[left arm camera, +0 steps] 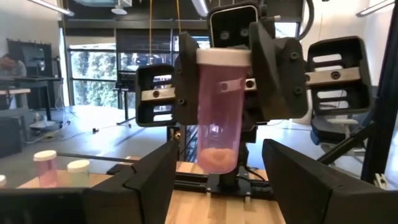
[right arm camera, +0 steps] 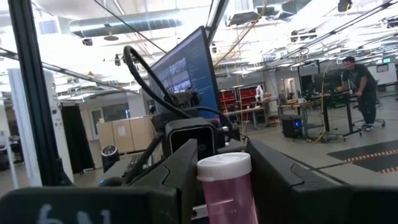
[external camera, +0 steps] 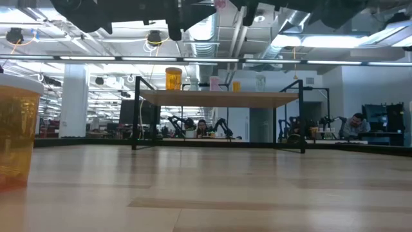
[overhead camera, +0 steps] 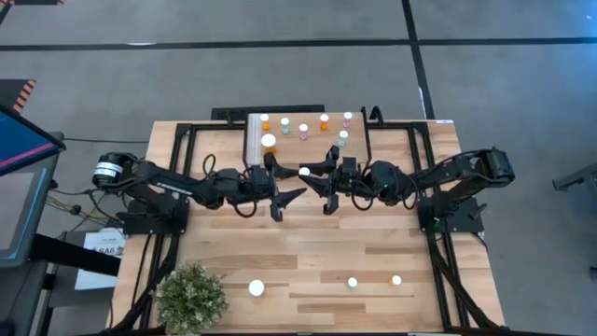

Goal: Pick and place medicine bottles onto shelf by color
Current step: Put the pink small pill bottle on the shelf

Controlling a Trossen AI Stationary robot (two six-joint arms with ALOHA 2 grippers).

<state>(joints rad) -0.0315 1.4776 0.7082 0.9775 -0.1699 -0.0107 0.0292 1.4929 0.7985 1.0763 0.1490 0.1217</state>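
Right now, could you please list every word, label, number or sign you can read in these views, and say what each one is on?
No text reads clearly in any view.
White paper label at the table's left edge: dark print, too small to read.
Monitor in the right wrist view: lines of text, too blurred to read.
Pink bottle, held in the right gripper: no label shows.
Left gripper: open, no markings.

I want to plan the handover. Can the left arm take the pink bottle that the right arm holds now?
Probably yes. The right gripper holds the pink bottle upright in the air, directly facing the open left gripper. Nothing stands between them, and the bottle's lower body is free.
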